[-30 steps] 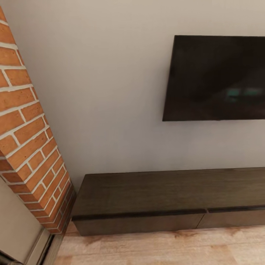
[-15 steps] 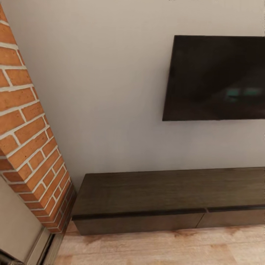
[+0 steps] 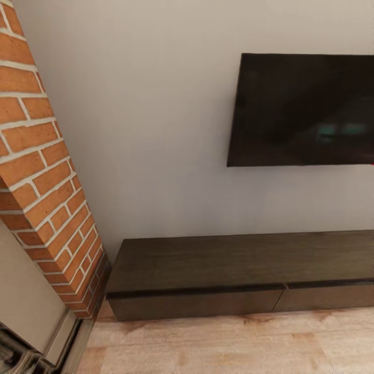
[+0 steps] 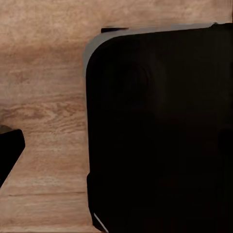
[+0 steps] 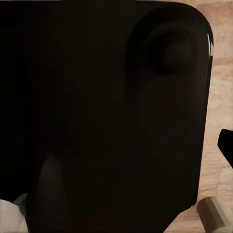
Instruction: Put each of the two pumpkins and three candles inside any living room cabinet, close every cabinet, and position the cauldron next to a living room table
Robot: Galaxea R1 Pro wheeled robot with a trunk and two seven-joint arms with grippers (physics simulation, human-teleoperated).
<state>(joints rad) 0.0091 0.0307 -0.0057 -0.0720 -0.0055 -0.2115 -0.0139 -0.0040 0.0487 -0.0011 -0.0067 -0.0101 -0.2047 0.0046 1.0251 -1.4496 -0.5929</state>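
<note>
- A red brick column stands left of the cabinet, its foot beside the cabinet's left end.
- The long dark-brown cabinet sits against the grey wall on the wood floor, both fronts flush and closed.
- A black television hangs above the cabinet's right part.
- Wrist views show a dark rounded body over floor; either pincer's state cannot be told.

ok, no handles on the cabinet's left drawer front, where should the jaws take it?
Probably at the top edge of the left drawer front, from the front: a dark recess runs under the cabinet top, the likeliest finger gap on the flat face.
</note>
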